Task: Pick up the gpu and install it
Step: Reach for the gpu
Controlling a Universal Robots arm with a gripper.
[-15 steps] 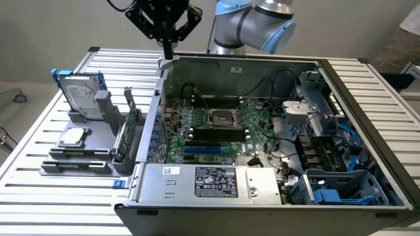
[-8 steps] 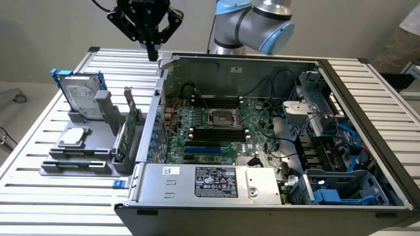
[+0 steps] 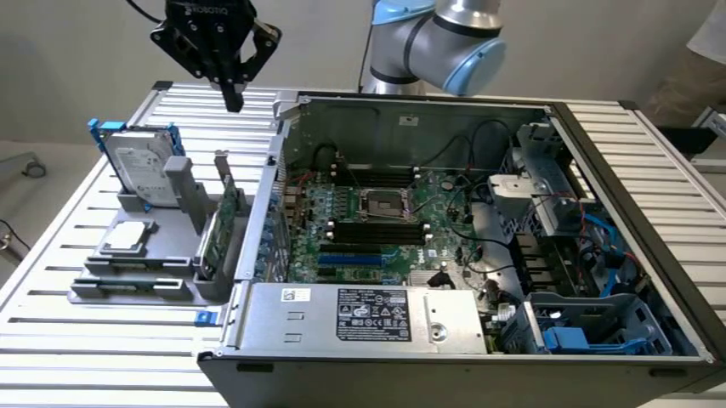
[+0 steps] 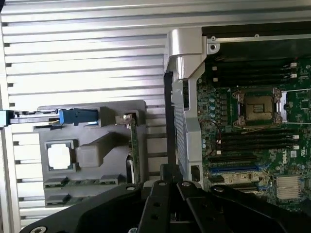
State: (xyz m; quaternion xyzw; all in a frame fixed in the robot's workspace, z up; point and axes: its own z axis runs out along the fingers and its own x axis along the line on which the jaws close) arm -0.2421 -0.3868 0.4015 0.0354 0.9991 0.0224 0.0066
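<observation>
The gpu (image 3: 224, 223) stands on edge in a slot of the grey holder (image 3: 136, 293), green circuit board showing, just outside the open computer case's wall. In the wrist view the gpu (image 4: 132, 145) is seen edge-on as a thin green strip. My gripper (image 3: 234, 95) hangs high over the slatted table, beyond the holder and well above the gpu, fingers shut with nothing between them. Its black fingers (image 4: 156, 204) meet in the wrist view near the case wall, and the gripper (image 4: 170, 183) holds nothing.
A silver hard drive in a blue frame (image 3: 142, 166) and a small square silver chip (image 3: 125, 236) share the holder. The open case (image 3: 340, 319) holds the motherboard (image 3: 375, 221) with its slots, cables and a drive cage at the exterior view's right. A person's sleeve (image 3: 706, 42) is at the far corner.
</observation>
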